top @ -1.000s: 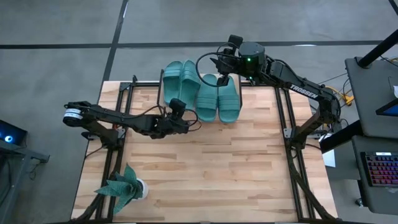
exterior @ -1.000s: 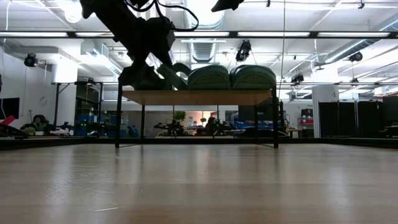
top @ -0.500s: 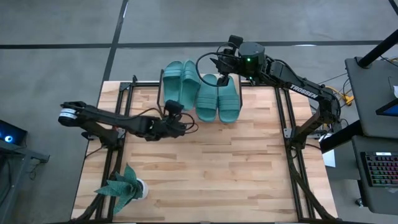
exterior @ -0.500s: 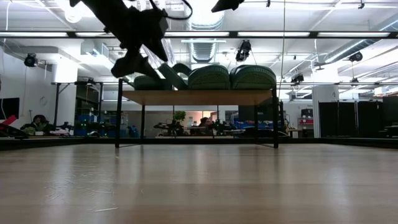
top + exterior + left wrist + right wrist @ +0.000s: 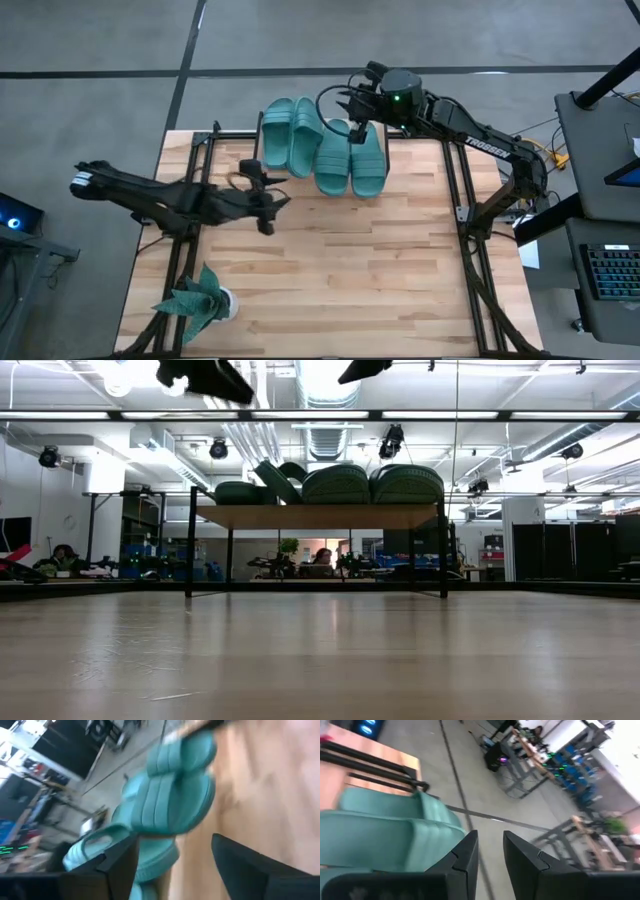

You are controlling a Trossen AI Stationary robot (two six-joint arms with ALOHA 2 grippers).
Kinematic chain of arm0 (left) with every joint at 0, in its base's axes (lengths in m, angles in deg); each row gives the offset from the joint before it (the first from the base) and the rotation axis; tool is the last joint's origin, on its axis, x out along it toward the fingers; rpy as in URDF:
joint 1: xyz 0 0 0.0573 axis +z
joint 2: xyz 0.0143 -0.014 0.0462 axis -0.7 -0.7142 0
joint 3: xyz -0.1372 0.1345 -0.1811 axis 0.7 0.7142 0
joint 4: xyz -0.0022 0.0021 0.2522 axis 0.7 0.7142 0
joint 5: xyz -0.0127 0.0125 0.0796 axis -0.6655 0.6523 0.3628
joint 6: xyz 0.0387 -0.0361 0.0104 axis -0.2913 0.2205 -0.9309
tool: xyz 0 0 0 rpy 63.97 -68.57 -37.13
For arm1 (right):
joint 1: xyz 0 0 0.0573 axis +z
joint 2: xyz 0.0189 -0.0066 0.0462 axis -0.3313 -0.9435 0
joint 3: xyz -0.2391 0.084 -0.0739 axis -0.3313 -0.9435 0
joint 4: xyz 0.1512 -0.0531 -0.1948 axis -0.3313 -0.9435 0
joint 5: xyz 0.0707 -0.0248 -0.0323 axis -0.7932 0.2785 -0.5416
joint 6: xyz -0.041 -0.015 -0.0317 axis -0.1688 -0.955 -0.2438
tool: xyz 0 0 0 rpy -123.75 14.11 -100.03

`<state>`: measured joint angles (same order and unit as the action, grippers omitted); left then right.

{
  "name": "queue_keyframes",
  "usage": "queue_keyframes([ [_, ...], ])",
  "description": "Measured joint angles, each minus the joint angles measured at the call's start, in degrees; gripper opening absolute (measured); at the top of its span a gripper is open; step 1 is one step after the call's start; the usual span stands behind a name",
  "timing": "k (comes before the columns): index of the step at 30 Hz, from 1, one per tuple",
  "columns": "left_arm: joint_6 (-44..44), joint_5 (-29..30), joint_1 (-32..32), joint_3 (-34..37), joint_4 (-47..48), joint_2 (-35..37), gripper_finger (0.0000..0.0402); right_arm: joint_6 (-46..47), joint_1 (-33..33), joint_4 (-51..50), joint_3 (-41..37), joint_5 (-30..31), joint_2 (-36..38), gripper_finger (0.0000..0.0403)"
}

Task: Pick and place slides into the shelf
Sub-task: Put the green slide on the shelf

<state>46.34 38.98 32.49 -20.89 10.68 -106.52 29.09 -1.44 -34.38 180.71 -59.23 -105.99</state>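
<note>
Four slides (image 5: 322, 148) on shelf (image 5: 320, 516), upper centre, at table (image 5: 330, 270) edge. Left gripper (image 5: 264, 200) spread, empty; right gripper (image 5: 357, 108) apparently narrowly parted.

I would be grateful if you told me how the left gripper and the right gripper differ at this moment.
The left gripper hangs over bare tabletop in front of the shelf, while the right gripper hovers at the shelf's far edge, above the slides. The left gripper's fingers are spread wide; the right gripper's fingers stand only narrowly apart. Both are empty.
</note>
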Motion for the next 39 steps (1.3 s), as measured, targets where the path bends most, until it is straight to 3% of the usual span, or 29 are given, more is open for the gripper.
queue_keyframes([
  [3,3.65,-3.72,-0.28,0.38,-1.03,4.29,0.0189,2.99,0.01,0.00,-0.93,-3.57,-0.34,0.0082],
  [7,7.51,-4.49,-0.34,1.63,-1.02,9.49,0.0101,4.11,0.01,0.11,-2.67,-9.30,-1.86,0.0082],
  [10,7.17,-4.06,-0.34,4.05,-4.75,13.29,0.0029,3.88,0.03,1.27,-3.78,-9.80,-3.95,0.0082],
  [12,5.42,-3.64,-0.34,6.17,-8.71,16.10,0.0010,3.15,0.01,1.46,-3.95,-9.61,-5.50,0.0082],
  [20,1.68,2.88,-0.36,9.92,-12.38,28.26,0.0026,2.17,-0.02,5.23,-3.97,-9.34,-9.82,0.0082],
  [26,1.07,3.28,-0.34,9.94,-12.41,34.98,0.0027,1.62,0.07,4.71,-3.97,-9.18,-9.64,0.0090],
  [34,0.04,1.31,-0.34,12.72,-12.41,43.22,0.0027,2.26,0.27,4.52,-3.92,-8.15,-12.00,0.0187],
  [39,0.05,0.45,-0.32,15.36,-14.85,46.06,0.0027,0.99,0.43,7.88,-3.93,2.80,-14.09,0.0230],
])
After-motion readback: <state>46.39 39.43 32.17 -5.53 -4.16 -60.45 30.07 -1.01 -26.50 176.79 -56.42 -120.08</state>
